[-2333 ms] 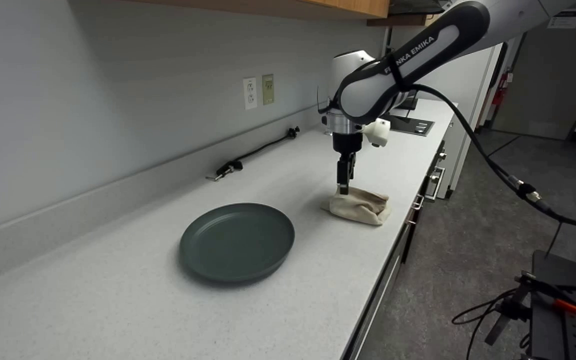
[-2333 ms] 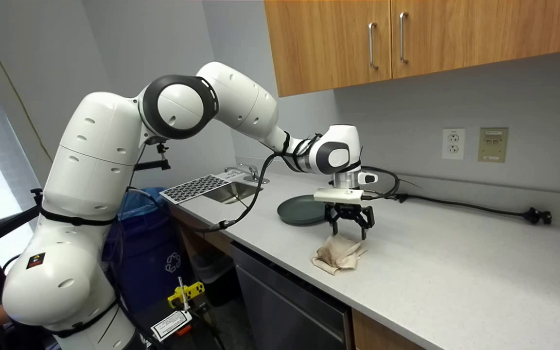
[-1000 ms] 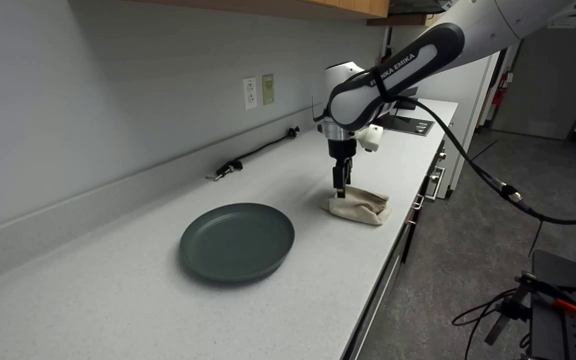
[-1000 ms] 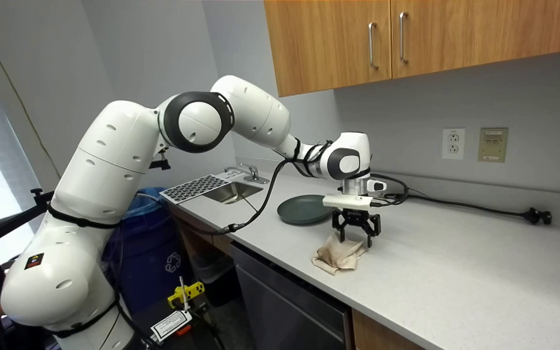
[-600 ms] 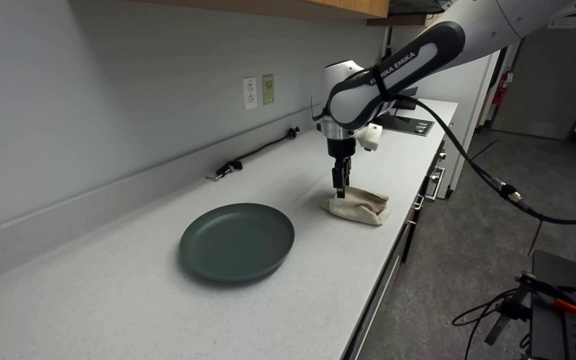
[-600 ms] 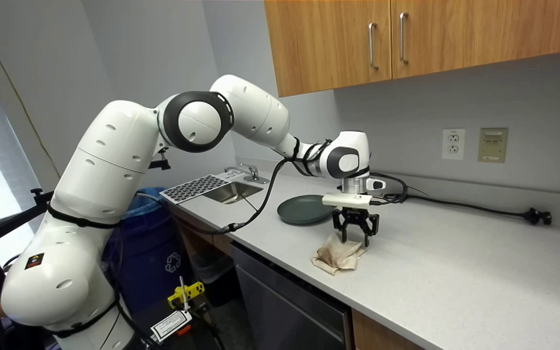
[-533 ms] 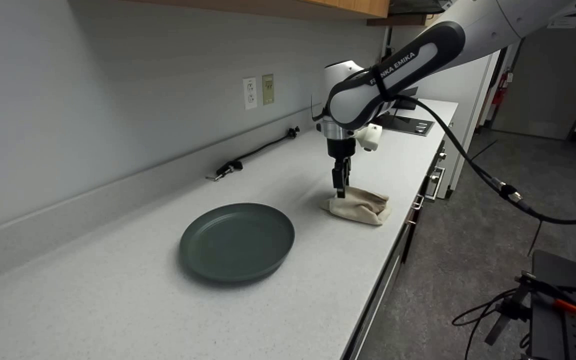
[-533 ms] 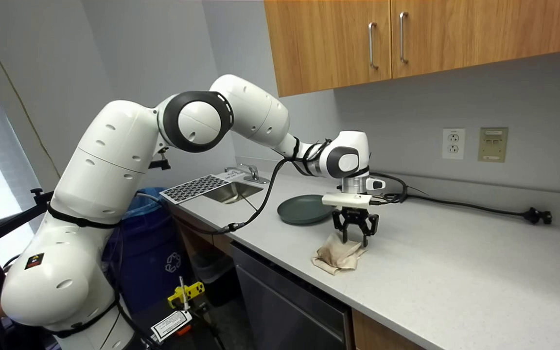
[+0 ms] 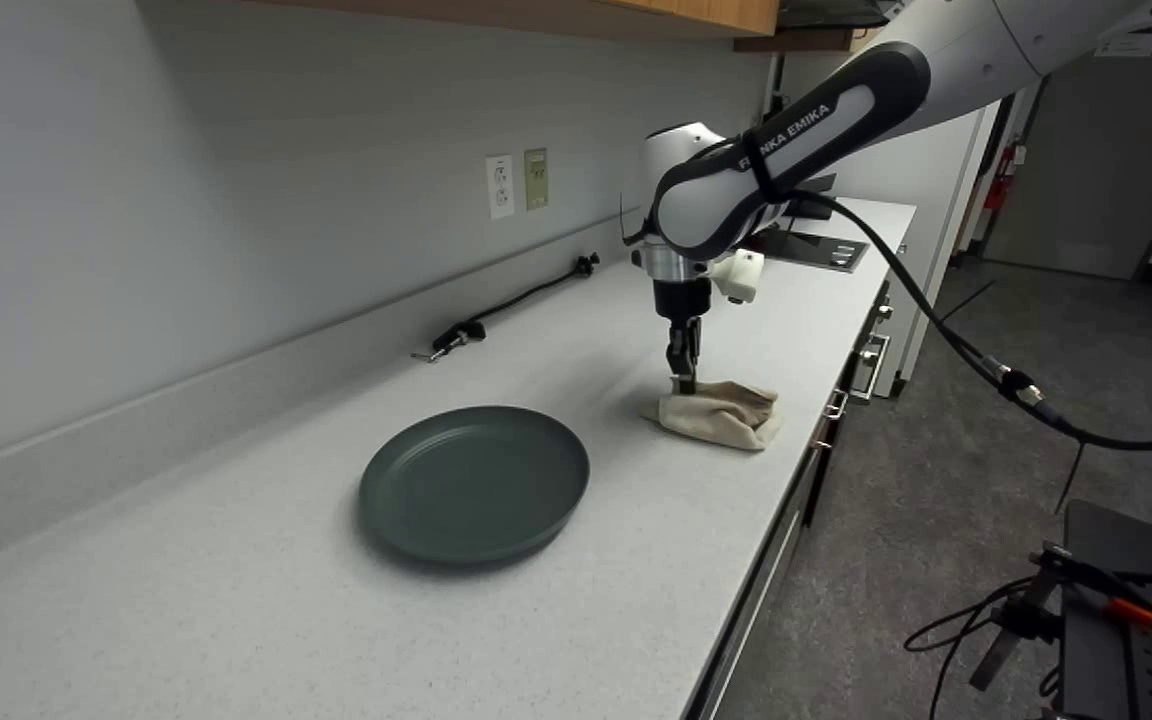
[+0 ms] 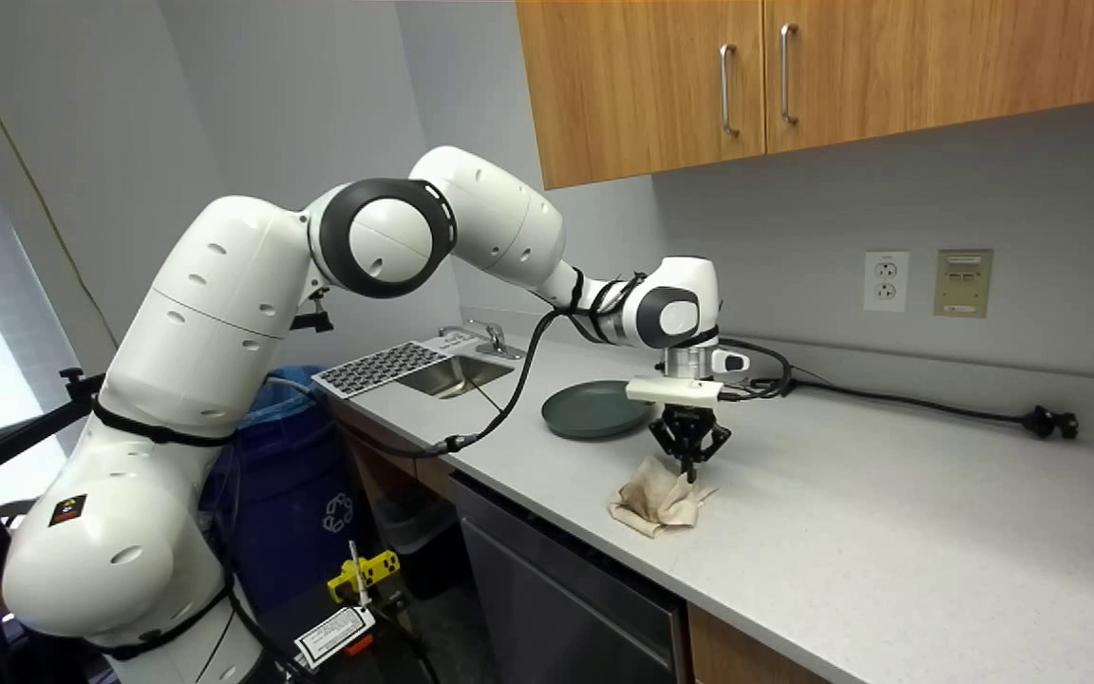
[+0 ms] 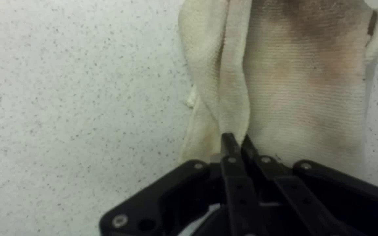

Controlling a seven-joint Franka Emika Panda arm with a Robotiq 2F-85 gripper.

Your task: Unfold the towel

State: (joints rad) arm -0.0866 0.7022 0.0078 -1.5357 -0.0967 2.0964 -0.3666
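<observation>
Pinching a raised fold of the towel (image 11: pixel 310 98), the gripper (image 11: pixel 237 139) has its tips nearly together | towel lies crumpled on the counter (image 9: pixel 236 600) near its front edge; likely light, limp, not slippery | probably best held by the top layer alone, lest lower ones follow | dark green plate (image 9: pixel 474 487) sits apart, farther along

You have one arm (image 10: pixel 490 209), one claw (image 11: pixel 237 139) with two fingers (image 11: pixel 231 147), one towel (image 11: pixel 307 91), one plate (image 9: pixel 476 485) and one worktop (image 10: pixel 889 513). In an exterior view you can count one sink (image 10: pixel 438 375), one faucet (image 10: pixel 498 342), one blue bin (image 10: pixel 292 503), one yellow power strip (image 10: pixel 368 573), two cupboard doors (image 10: pixel 642 95) and two handles (image 10: pixel 726 87). In both exterior views you'll find one white socket (image 10: pixel 886 281) and one tan panel (image 10: pixel 963 283). You have at least two cables (image 9: pixel 1018 385) as well, though some tangle in the dark, so you can't be sure of the full count.
</observation>
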